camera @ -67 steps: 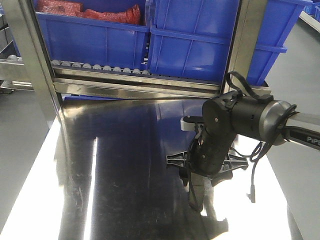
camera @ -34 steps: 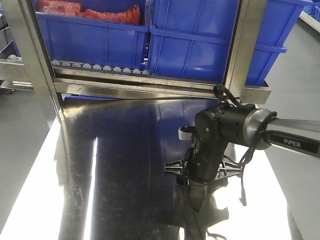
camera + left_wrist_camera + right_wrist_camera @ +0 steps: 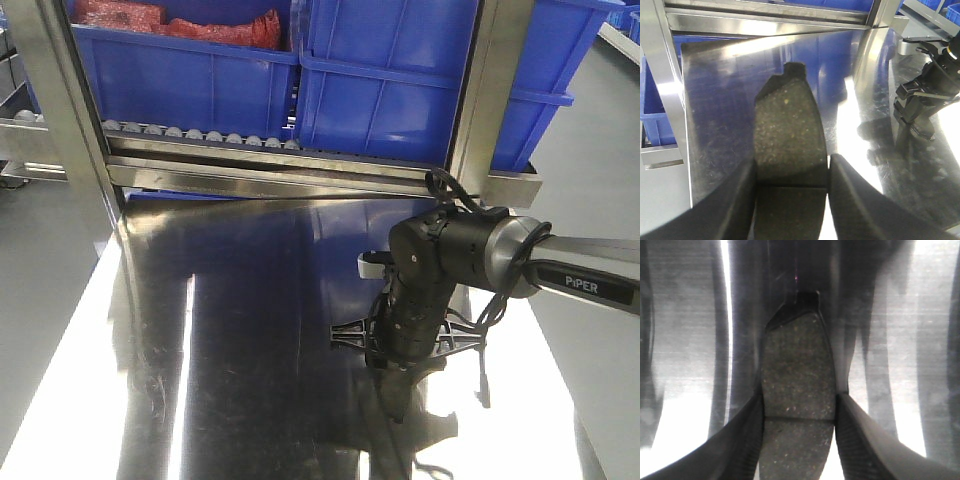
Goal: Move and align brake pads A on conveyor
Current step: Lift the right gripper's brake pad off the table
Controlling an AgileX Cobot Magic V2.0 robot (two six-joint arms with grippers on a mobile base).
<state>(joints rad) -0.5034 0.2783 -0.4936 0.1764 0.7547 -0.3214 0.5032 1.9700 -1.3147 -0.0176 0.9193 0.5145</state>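
- The left gripper (image 3: 792, 167) is clamped on the left-held brake pad A (image 3: 787, 125). The fingers press on the two long edges, level with the groove across the middle.
- The long axis of this pad runs straight out from the gripper. The tabbed end points to the far side, toward the steel frame rail (image 3: 765, 22), and hangs above the steel tabletop (image 3: 715, 100).
- The right gripper (image 3: 800, 395) is clamped the same way on the right-held brake pad A (image 3: 797, 355), tabbed end leading.
- In the exterior view the right arm (image 3: 440, 270) points this gripper almost straight down. The pad's long axis is therefore close to upright, with the tab near the tabletop. Whether the tab touches the steel cannot be told.
- In the left wrist view the right arm lies to the right of the left-held pad, well apart from it.
- The conveyor is not in any view, so its direction from either gripper cannot be told, nor which arm is nearer to it.
- Judgement: each pad must be tilted from end-on to flat before release, long axis matched to its neighbour.
- Blue bins (image 3: 200, 90) stand on the far rack, clear of both arms.
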